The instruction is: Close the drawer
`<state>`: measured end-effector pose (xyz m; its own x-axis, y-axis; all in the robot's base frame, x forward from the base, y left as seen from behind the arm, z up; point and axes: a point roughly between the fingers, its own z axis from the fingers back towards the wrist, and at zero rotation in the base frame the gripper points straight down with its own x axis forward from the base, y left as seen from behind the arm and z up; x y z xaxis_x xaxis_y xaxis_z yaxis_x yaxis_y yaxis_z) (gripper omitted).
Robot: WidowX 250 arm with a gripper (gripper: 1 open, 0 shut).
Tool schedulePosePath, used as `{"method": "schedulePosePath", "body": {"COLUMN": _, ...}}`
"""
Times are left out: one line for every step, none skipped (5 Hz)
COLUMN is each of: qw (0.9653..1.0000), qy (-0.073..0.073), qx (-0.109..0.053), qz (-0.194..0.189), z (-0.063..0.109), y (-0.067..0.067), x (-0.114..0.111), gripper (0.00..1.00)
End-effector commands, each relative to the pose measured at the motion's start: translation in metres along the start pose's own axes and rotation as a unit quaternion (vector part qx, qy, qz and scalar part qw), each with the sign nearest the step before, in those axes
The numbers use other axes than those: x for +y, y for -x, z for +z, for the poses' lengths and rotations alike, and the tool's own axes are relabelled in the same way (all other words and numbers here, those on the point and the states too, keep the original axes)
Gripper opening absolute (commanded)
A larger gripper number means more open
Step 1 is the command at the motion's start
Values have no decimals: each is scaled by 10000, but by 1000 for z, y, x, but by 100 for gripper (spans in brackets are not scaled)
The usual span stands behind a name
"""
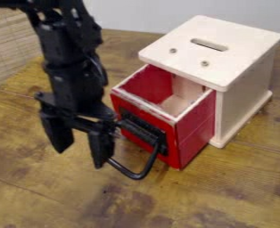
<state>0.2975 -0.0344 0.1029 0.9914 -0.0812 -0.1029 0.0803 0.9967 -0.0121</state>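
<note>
The red drawer [167, 116] stands pulled out of the cream-white cube casing [232, 67], showing its pale inside. Its black wire loop handle [136, 160] juts out from the front panel above the table. My black gripper [79, 147] hangs just left of the drawer front, fingers pointing down. It is open with nothing between the fingers. The right finger [103, 147] overlaps the left end of the handle; I cannot tell whether they touch.
The cube casing has a slot in its top and sits at the back right on a worn wooden table [226, 191]. A woven mat-like surface [12, 40] lies at the far left. A pale wall runs behind.
</note>
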Motion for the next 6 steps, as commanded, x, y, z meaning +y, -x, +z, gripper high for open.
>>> {"method": "schedulePosePath", "body": {"qw": 9997, "qy": -93, "qx": -176, "qz": -139, "z": -2, "y": -6, "x": -11, "gripper": 100}}
{"method": "schedulePosePath", "body": {"qw": 9993, "qy": -266, "qx": -153, "qz": -194, "z": -20, "y": -14, "x": -20, "gripper": 100}}
{"method": "schedulePosePath", "body": {"qw": 9987, "qy": -425, "qx": -144, "qz": -253, "z": -37, "y": -22, "x": -28, "gripper": 100}}
{"method": "schedulePosePath", "body": {"qw": 9984, "qy": -461, "qx": -200, "qz": -265, "z": -42, "y": -31, "x": -33, "gripper": 100}}
{"method": "schedulePosePath", "body": {"qw": 9981, "qy": -458, "qx": -263, "qz": -319, "z": -38, "y": -39, "x": -35, "gripper": 100}}
{"method": "schedulePosePath", "body": {"qw": 9979, "qy": -452, "qx": -305, "qz": -336, "z": -33, "y": -43, "x": -37, "gripper": 100}}
